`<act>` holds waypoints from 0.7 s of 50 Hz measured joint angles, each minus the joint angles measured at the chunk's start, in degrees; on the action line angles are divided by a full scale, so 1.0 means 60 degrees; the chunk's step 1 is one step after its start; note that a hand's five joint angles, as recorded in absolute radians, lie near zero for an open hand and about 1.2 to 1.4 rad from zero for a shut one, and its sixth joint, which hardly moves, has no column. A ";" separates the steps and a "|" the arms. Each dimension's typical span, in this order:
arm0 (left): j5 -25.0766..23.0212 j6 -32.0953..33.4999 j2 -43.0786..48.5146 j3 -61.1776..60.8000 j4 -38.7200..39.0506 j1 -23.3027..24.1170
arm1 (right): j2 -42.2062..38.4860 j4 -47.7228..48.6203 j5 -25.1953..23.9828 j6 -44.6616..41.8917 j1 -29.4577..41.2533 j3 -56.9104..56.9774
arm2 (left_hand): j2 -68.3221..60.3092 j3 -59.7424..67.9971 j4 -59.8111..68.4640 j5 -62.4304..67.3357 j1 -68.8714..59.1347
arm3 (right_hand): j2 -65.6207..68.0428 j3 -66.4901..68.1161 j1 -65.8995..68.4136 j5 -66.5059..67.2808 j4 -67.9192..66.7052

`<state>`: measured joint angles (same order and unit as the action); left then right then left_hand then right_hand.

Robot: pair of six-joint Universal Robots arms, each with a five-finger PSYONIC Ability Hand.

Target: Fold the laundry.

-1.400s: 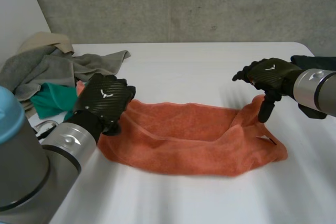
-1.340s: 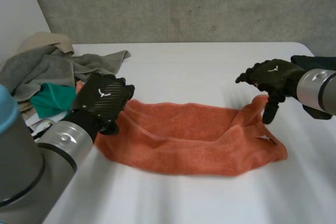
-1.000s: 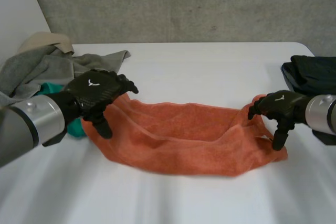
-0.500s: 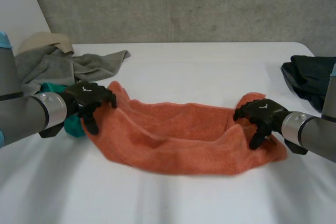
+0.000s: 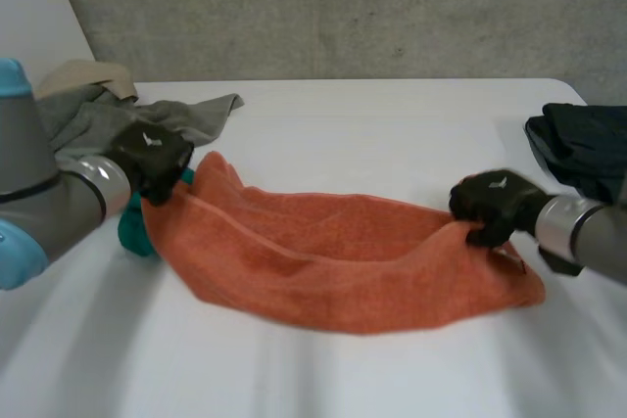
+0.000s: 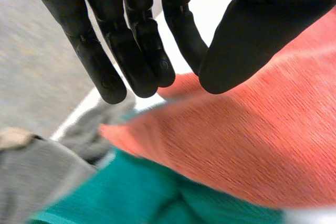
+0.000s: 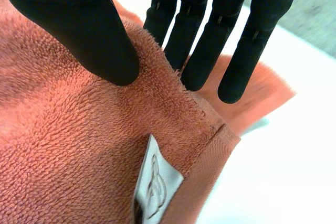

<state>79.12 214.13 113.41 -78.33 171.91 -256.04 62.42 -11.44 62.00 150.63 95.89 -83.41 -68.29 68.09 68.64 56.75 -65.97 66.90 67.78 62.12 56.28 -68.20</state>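
Head view gives me the orange towel lying rumpled across the middle of the desk. The left robot hand is at its left end, just beside a teal cloth and a grey heap of cloths, and the right robot hand is at its right end. In the wrist views I see each one pinching the towel's edge between thumb and straight fingers, the right thumb pressing near a white label.
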 measured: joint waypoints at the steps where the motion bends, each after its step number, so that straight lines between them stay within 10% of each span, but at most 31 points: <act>1: 0.0105 -0.0075 -0.0231 0.0018 0.0018 0.0047 | 0.0225 -0.0134 -0.0051 0.0006 -0.0090 0.0096 | 0.0000 0.0000 0.0000 -0.0001 0.0000 | 0.0000 0.0005 0.0000 0.0002 -0.0001; 17: 0.0855 -0.1396 -0.3879 0.0610 -0.0770 0.0764 | 0.3635 -0.3592 -0.1147 -0.1541 -0.2009 0.2213 | 0.0145 -0.0141 -0.0087 -0.0072 0.0090 | 0.0000 0.0005 0.0000 0.0130 -0.0032; 23: 0.0510 -0.1340 -0.3418 0.0177 -0.1287 0.0738 | 0.3440 -0.4181 -0.1273 -0.2949 -0.2029 0.1864 | 0.7833 -0.7656 -0.7855 -0.7567 0.8044 | 0.0000 0.0005 0.0000 0.0132 -0.0033; 35: 0.0696 -0.1520 -0.0955 -0.0916 -0.1079 0.1146 | 0.1852 -0.2961 -0.0344 -0.2964 -0.1680 0.0793 | 0.7698 -0.7651 -0.7744 -0.7375 0.7299 | -0.0001 0.0005 0.0000 0.0132 -0.0033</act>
<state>83.29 205.01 107.68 -83.83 165.44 -249.16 73.53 -29.21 59.94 132.85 85.80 -78.65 -22.11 22.18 22.18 12.50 -22.17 66.90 67.82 62.12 57.08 -68.39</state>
